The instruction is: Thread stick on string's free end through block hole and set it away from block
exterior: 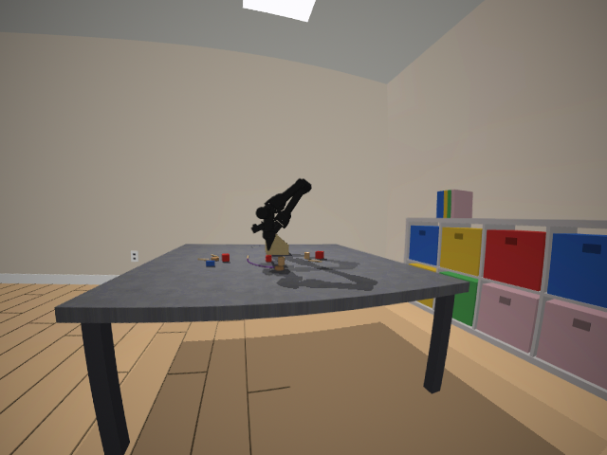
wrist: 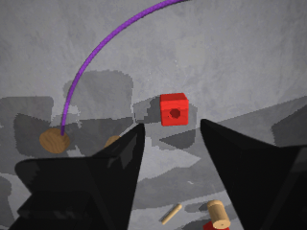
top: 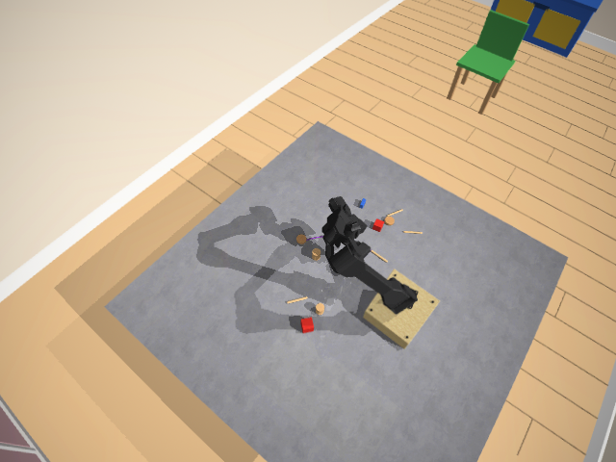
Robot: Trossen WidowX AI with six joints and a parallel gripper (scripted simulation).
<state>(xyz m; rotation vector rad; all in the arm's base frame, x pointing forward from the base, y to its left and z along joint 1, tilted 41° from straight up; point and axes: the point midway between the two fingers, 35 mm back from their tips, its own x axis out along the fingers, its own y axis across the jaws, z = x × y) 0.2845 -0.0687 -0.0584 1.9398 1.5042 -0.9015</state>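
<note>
A small red block (exterior: 268,258) (wrist: 168,117) with a round hole in its visible face sits on the table; the arm hides it in the top view. My gripper (exterior: 268,247) (wrist: 172,126) is partly open and empty, its fingertips above the block, one towards either side. The round button (top: 301,239) (exterior: 279,268) (wrist: 50,141) lies left of the block in the wrist view. The purple string (top: 314,238) (exterior: 255,264) (wrist: 98,48) curves from it, out past the top of the wrist view. The stick (top: 378,256) between arm and base appears to be the string's; the joint is hidden.
A wooden cylinder (top: 316,255) (exterior: 281,261) stands near the button. A loose stick (top: 296,300) (wrist: 172,214), another cylinder (top: 320,309) (wrist: 217,211) and a red cube (top: 307,325) are grouped together. Opposite lie a red cube (top: 377,225), a disc (top: 389,219), loose sticks and a blue piece (top: 362,202).
</note>
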